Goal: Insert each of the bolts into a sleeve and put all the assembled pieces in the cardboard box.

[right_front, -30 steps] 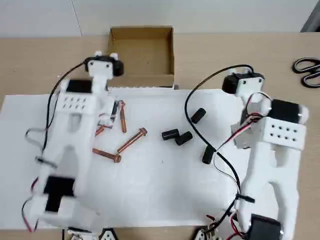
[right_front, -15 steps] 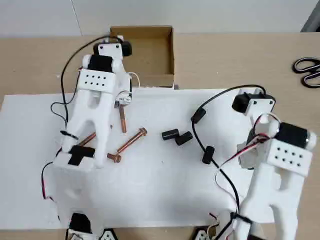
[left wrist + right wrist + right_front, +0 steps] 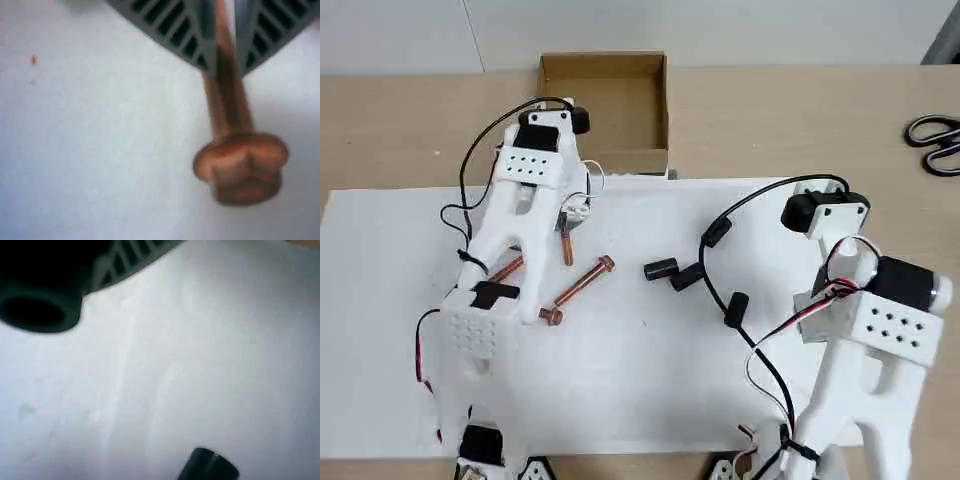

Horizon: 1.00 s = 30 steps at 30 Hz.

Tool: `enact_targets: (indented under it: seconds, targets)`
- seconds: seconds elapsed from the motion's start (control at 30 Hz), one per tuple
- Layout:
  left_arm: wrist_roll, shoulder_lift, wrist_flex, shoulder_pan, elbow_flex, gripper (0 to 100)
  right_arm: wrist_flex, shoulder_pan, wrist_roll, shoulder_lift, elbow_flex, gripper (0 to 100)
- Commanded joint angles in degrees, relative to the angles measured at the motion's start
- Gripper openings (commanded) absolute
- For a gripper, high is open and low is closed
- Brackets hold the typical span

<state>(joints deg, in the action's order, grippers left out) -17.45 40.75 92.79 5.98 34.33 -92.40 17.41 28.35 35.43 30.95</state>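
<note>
Left wrist view shows the left gripper [image 3: 225, 45] clamped on the shank of a copper bolt [image 3: 231, 130], with the hex head hanging free past the fingertips over the white paper [image 3: 650, 380]. In the high view this bolt lies just in front of the left arm [image 3: 510, 240], a little short of the cardboard box [image 3: 605, 110]. In the right wrist view a black sleeve [image 3: 40, 310] sits right against the right gripper [image 3: 85, 270] with its bore open to the camera. Whether that gripper is closed on it I cannot tell. The step in hand looks like bringing bolt and sleeve together. It would go best with the grip kept firm on the shank, the bolt's axis lined up with the bore before pushing, and the push made slowly so the bolt does not twist in the hold. Room is tighter than it seems. Two loose bolts [image 3: 585, 280] lie partly under the left arm and could be swept aside by a low swing. The sleeves on the paper [image 3: 661, 268] sit in the middle, and two of them are touched or crossed by the right arm's black cable [image 3: 760, 345], which could drag them. The widest open stretch of paper is on the near side between the arms. The box stands off the paper's far edge with its near wall facing the arms, so a carried piece must clear that wall. The scissors [image 3: 935, 140] lie well apart, at the table's [image 3: 770, 110] far right edge.
</note>
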Motion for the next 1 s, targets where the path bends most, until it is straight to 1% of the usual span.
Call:
enact_targets:
  seconds: [0.0,0.43,0.57,0.77,0.97]
  targets:
    - [-0.26,-0.88,-2.64,0.35,2.42,7,0.13,0.31,0.18,1.80,-0.26,0.7]
    - [-0.09,-0.26,-5.10,0.35,2.59,8,0.04,0.31,0.35,1.89,-0.26,0.7]
    - [-0.09,0.79,-5.36,-0.70,2.86,8,0.04,0.31,0.44,1.89,-0.26,0.7]
    - [0.79,2.73,-2.20,-2.37,3.03,8,0.04,0.31,0.44,1.89,-0.26,0.7]
    - [0.88,1.58,-2.46,-2.20,2.95,8,0.13,0.31,0.35,1.89,-0.26,0.7]
